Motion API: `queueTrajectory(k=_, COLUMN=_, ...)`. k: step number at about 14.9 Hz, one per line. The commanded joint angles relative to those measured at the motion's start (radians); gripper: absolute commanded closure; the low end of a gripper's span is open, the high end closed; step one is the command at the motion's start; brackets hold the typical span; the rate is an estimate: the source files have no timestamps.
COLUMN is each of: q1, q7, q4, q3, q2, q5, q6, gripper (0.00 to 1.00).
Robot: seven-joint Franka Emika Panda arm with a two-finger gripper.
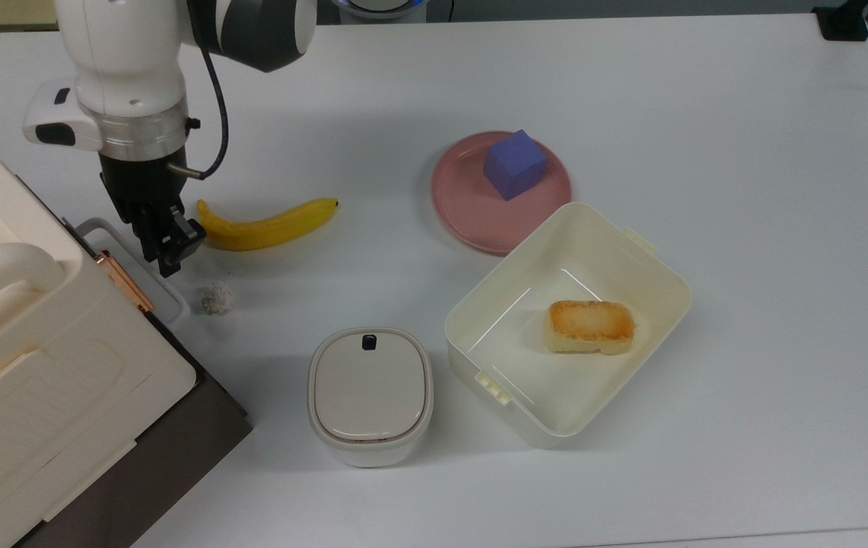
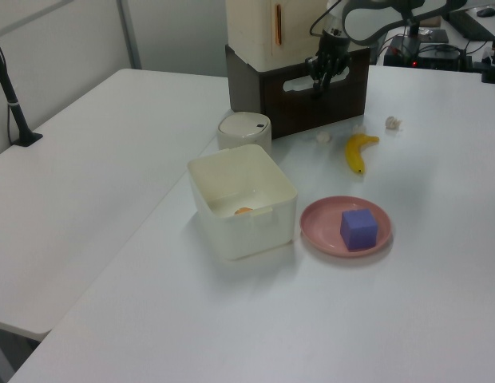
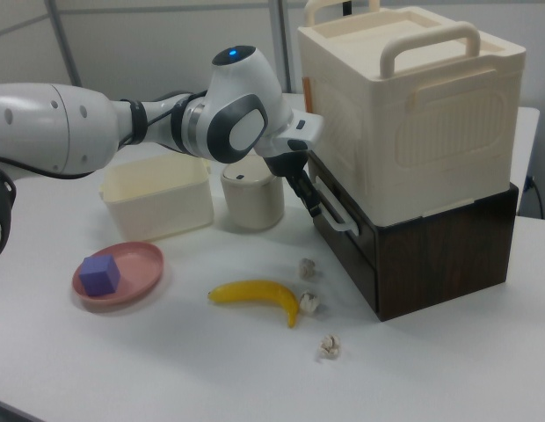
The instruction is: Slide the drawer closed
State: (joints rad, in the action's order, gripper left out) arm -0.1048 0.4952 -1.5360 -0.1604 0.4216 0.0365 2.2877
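The drawer (image 2: pixel 345 81) sits pushed almost fully into the dark brown cabinet (image 3: pixel 431 255) under the large cream case (image 1: pixel 30 358). Its dark front (image 3: pixel 353 248) lies nearly flush with the cabinet face. The white loop handle (image 1: pixel 128 262) sticks out toward the table, also seen as the handle (image 3: pixel 337 215). My gripper (image 1: pixel 169 257) is part open with nothing held, its black fingertips against the outer bar of the handle. The gripper (image 2: pixel 318 74) also appears in the left view and the gripper (image 3: pixel 311 203) in the right view.
A banana (image 1: pixel 270 224) lies just right of the gripper in the top view, and a crumpled paper ball (image 1: pixel 217 297) lies below it. Further right are a lidded cream pot (image 1: pixel 370 392), a pink plate (image 1: pixel 464 209) with a purple cube (image 1: pixel 515 164), and an open cream box (image 1: pixel 678 283) holding toast (image 1: pixel 590 326).
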Motion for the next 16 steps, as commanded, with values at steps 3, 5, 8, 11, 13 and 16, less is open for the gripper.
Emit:
queueTrajectory(k=3, q1=-0.004, q7=-0.006, q4=0.025, q3=-0.007, q2=0.005, q5=-0.009, q6=0.023, gripper=0.71)
queueTrajectory(k=5, q1=-0.003, q7=-0.043, q4=-0.002, q3=-0.002, q2=-0.042, q5=-0.01, q6=-0.006, gripper=0.71)
queueTrajectory(k=8, q1=0.011, q7=-0.166, q4=-0.059, q3=0.009, q2=-0.119, q5=-0.013, q6=-0.13, gripper=0.69)
queueTrajectory(k=11, q1=0.027, q7=-0.275, q4=-0.061, q3=0.022, q2=-0.173, q5=-0.055, q6=-0.288, gripper=0.68)
queueTrajectory(k=13, q1=0.036, q7=-0.36, q4=-0.062, q3=0.028, q2=-0.202, q5=-0.072, q6=-0.388, gripper=0.68)
queueTrajectory(k=16, q1=0.063, q7=-0.466, q4=-0.079, q3=0.039, q2=-0.262, q5=-0.076, q6=-0.519, gripper=0.48)
